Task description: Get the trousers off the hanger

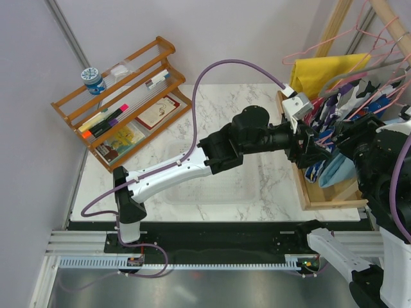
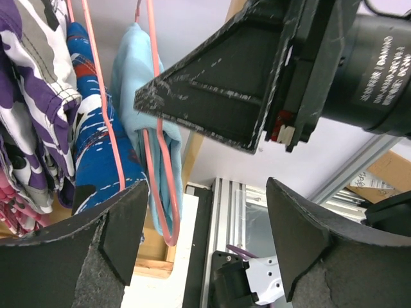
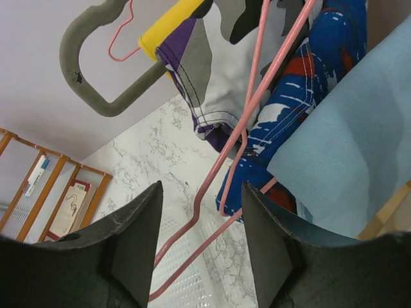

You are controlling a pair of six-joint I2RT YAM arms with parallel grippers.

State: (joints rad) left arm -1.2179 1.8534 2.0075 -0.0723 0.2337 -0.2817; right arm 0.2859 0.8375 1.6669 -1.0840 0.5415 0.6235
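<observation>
Both spread wide, left pincer [image 2: 205, 192], right pincer [image 3: 202, 189], one pair of trousers [image 2: 131, 77] on one pink hanger [image 2: 171, 242]

Left arm [image 1: 173, 173] stretched rightward; left pincer [image 2: 205, 192] spread wide, empty; right pincer [image 3: 200, 199] likewise spread, empty.

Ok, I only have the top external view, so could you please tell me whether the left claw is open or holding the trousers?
Observer: Its wrist camera shows the left claw open and empty; the trousers hang ahead, untouched.
Operator: Thank you. Are they on the hanger?
Observer: Yes, the pink hanger wire runs down through the blue fabric, its bend poking out below.
Operator: And the right claw?
Observer: The right claw is open too; its camera shows the trousers off to one side, not within its grip.
</observation>
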